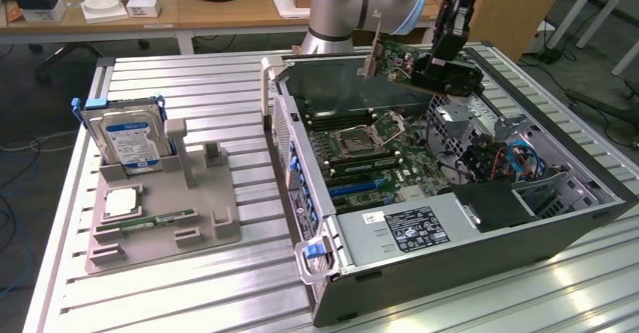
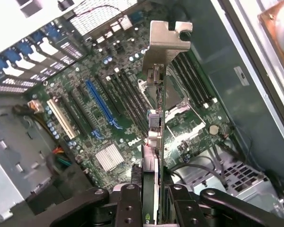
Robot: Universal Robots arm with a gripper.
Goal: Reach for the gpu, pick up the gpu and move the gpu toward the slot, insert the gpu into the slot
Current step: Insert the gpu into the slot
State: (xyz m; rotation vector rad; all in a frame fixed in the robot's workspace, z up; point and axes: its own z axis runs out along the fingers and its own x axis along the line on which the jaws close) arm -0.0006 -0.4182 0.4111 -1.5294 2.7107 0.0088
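The gpu [image 1: 397,57] is a green circuit card with a silvery bracket [image 1: 373,55]. It hangs tilted in the air over the far end of the open computer case [image 1: 450,262]. My gripper [image 1: 436,69] is shut on its end away from the bracket. In the wrist view the gpu [image 2: 155,137] appears edge-on, its bracket [image 2: 166,35] farthest from me, clamped between my black fingers [image 2: 128,204]. Below lies the motherboard [image 2: 109,137], where the long blue slot [image 2: 99,101] sits off to one side of the card. In the exterior view that slot [image 1: 360,187] is well below the card.
A grey holder [image 1: 164,213] at the exterior view's left carries a blue-labelled hard drive [image 1: 125,138], a processor chip [image 1: 120,202] and a green memory stick [image 1: 150,219]. Inside the case are a power supply [image 1: 409,228] and loose cables [image 1: 519,161]. Desks stand behind.
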